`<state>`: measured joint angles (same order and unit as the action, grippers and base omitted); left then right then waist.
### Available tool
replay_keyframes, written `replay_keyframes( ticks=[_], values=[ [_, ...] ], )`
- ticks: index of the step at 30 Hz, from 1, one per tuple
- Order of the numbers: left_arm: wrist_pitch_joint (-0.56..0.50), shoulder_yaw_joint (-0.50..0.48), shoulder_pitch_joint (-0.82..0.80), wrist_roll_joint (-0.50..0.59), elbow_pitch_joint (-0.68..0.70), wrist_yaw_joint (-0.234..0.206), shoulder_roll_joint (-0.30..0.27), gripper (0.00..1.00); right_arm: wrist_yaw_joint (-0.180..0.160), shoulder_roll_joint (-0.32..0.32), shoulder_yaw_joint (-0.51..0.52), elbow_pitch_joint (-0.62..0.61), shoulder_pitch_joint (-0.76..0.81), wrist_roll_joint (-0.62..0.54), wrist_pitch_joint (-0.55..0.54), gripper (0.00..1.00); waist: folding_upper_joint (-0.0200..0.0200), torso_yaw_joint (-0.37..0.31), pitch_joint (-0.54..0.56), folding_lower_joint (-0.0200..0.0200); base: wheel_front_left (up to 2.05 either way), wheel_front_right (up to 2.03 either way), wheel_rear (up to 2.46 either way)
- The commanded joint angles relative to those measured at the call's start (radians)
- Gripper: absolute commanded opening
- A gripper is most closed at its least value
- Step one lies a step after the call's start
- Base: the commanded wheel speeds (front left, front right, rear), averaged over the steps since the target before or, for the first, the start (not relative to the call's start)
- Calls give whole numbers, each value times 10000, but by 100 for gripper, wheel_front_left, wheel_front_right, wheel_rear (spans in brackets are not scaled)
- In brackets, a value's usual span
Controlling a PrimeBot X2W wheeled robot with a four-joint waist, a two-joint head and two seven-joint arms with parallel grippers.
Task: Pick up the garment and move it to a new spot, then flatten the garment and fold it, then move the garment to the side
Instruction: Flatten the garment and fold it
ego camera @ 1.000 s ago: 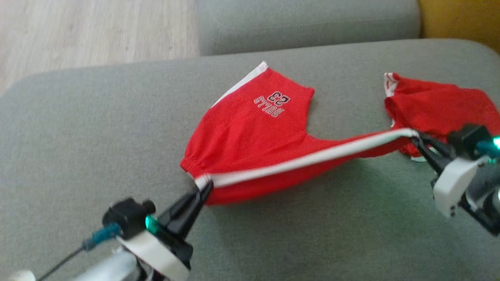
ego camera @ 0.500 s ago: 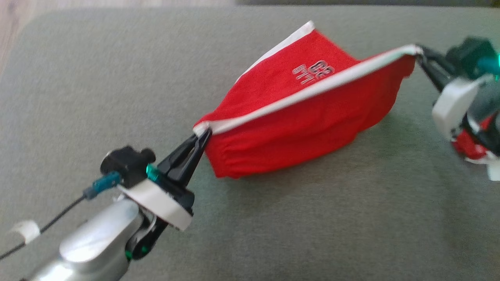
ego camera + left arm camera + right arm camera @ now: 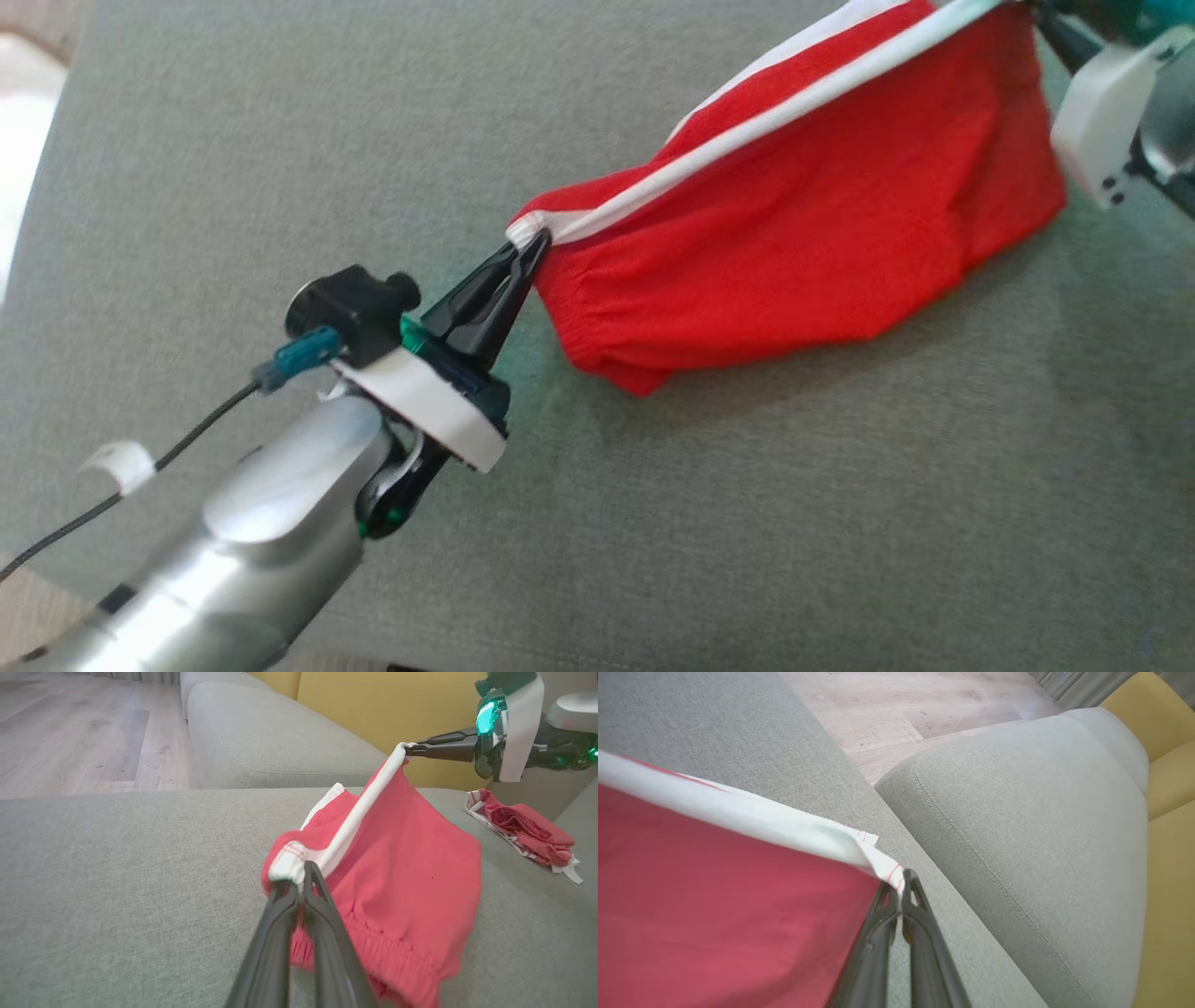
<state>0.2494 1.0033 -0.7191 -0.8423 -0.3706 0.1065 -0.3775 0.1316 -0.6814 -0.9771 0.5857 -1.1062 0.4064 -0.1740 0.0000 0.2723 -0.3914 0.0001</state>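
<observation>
Over the grey sofa seat [image 3: 280, 140], the left gripper [image 3: 529, 250] and right gripper [image 3: 901, 889] are clamping the red shorts [image 3: 794, 233], hanging between them; folding is under way.

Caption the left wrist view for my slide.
Left gripper and right gripper hold red fabric shorts with a white side stripe taut over the grey sofa cushion, near a crumpled red garment.

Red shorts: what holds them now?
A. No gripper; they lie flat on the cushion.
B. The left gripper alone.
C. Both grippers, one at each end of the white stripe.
C: the left gripper pinches one end of the white stripe on the shorts, the right gripper the other.
</observation>
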Motion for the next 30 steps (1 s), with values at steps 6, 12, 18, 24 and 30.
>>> replay_keyframes(
  ticks=[6, 12, 18, 24, 30],
  values=[
    [119, -651, -785, 202, -319, 172, 317, 0, -9, -27, -1043, 716, -1165, 360, 366, 0, 0, 461, -617, -1, 0, 0, 0],
    [122, -866, -882, 257, -665, 226, 687, 19, -9, -3, -1982, 1355, -1843, 820, 665, 100, 0, 607, -895, -1, 0, 0, 0],
    [123, -833, -896, 273, -973, 238, 742, 100, -9, 293, -2260, 2170, -2162, 1204, 1358, 100, 0, 490, -803, -1, 0, 0, 0],
    [123, -1207, -686, 262, -1009, 239, 504, 100, -9, 696, -1952, 2961, -2123, 1745, 2217, 100, 0, 98, -241, -1, 0, 0, 0],
    [123, -2074, -329, 373, -804, 224, 380, 100, -9, 1151, -1113, 3735, -1937, 2095, 3286, 100, 0, -334, 435, -1, 0, 0, 0]
  ],
)
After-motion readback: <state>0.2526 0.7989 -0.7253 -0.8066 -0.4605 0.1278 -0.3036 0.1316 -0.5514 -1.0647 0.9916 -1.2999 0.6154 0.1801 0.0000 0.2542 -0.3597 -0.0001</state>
